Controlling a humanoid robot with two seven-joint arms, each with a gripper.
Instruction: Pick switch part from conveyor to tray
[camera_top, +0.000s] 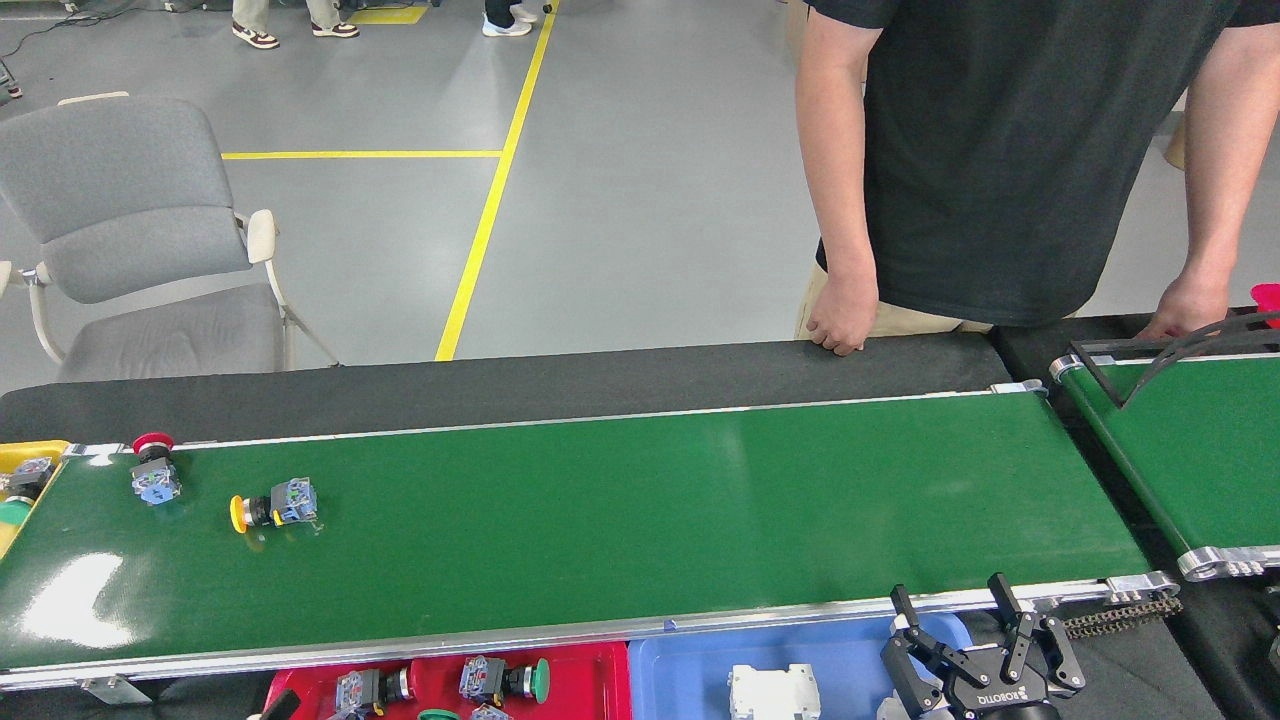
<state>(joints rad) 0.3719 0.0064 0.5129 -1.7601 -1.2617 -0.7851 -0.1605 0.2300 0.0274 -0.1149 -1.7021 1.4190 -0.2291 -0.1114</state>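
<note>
The right gripper (965, 625) hangs at the near edge with its jaws spread wide and nothing between them, poised over the blue tray (690, 670), where one white block (772, 692) lies. The left gripper is out of view; only a dark sliver shows at the bottom edge by the red tray (600, 680). That red tray holds a green-capped switch part (505, 680) and a grey one (365, 689) beside it, with more cut off at the frame edge.

Out on the conveyor (640, 520), two switch parts ride near the far left end: the yellow-capped switch part (272, 507) lies on its side, long axis along the belt, cap pointing left; the red-capped switch part (152, 468) sits by the far rail, cap toward the far side. A yellow tray (25, 455) meets the belt's left end.

Beyond the black worktop (500, 385) stands a person (1010, 160), one fist resting on it. A grey chair (140, 240) waits on the left; a second green belt (1190, 450) runs off right.
</note>
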